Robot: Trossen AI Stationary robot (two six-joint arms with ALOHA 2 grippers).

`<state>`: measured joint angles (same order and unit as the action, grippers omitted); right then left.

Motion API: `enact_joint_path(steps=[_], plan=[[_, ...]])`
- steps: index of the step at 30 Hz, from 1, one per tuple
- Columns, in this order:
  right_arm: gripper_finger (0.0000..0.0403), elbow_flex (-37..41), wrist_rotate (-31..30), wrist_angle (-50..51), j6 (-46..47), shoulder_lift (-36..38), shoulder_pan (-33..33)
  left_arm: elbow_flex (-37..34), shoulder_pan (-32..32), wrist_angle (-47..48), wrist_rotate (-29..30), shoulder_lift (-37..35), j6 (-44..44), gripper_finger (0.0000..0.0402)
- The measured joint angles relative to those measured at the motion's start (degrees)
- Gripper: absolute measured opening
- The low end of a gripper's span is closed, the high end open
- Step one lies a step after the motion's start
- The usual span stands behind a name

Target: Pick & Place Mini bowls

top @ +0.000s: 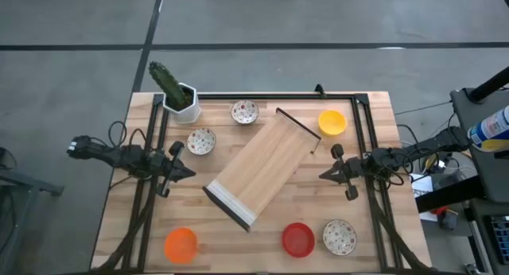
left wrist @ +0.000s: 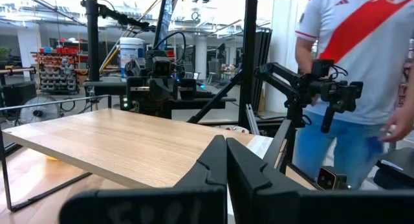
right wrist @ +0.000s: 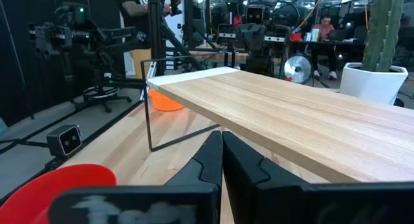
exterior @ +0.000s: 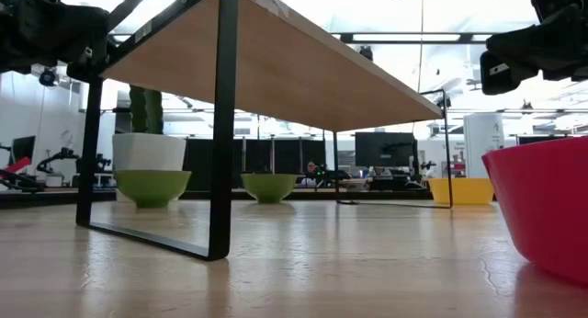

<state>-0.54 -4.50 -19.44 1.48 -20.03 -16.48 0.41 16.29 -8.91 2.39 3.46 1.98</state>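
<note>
Six mini bowls rest base-down on the table. Two white speckled bowls (top: pixel 244 111) (top: pixel 201 141) lie at the far left, a third (top: pixel 339 236) at the near right. The yellow bowl (top: pixel 332 122) sits far right, the red bowl (top: pixel 298 238) near the front edge, the orange bowl (top: pixel 180 244) at the near left. My left gripper (top: pixel 189 172) is shut and level at the table's left, touching nothing. My right gripper (top: pixel 324 175) is shut at the right, also touching nothing. Both point toward the middle.
A wooden shelf board on black wire legs (top: pixel 262 168) stands slanted in the table's middle between my grippers. A white square pot with a cactus (top: pixel 180 98) stands at the far left corner. A person (left wrist: pixel 362 68) stands beyond the table. Black frame rails (top: pixel 274 95) run along the edges.
</note>
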Motion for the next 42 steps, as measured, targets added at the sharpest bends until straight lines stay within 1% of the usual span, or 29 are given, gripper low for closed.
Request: enact_joint_path(steps=[10,15,20,24,25,26,32,36,39,42], plan=[[0.0008,-0.01,-0.01,0.00,-0.03,0.00,-0.01,0.00,-0.02,0.00,-0.02,-0.02,-0.02,0.0000],[0.0008,-0.02,-0.01,0.00,-1.88,0.00,0.00,0.01,0.00,0.00,-0.02,-0.02,-0.02,0.0000],[0.0008,-0.02,-0.01,0.00,-1.00,0.01,0.01,0.00,-0.02,0.00,0.00,-0.02,-0.02,0.0000],[0.0008,-0.01,-1.25,-0.43,-3.18,0.00,0.00,0.01,-0.02,0.00,-0.01,0.00,-0.02,0.0000],[0.0008,-0.02,-1.63,-0.50,-1.26,0.02,0.01,0.00,0.00,0.02,-0.01,0.00,-0.02,0.0000],[0.0008,-0.02,-1.88,-0.86,2.78,0.02,0.01,0.01,-0.02,0.02,0.00,-0.01,-0.02,0.0000],[0.0008,-0.02,-2.08,-6.83,43.97,0.02,0.01,0.02,-0.01,0.01,0.00,-0.02,-0.02,0.0000],[0.0008,-0.02,-3.68,-9.86,64.51,0.02,0.01,0.01,-0.02,-0.03,0.11,-0.01,-1.12,0.0000],[0.0008,-0.04,-3.85,-10.08,71.13,0.01,-0.09,0.02,0.00,-0.41,0.15,-0.02,-0.30,0.0000],[0.0008,-0.04,-1.10,-10.37,76.66,0.02,-0.14,0.15,-0.03,-0.47,0.22,0.00,1.19,0.0000]])
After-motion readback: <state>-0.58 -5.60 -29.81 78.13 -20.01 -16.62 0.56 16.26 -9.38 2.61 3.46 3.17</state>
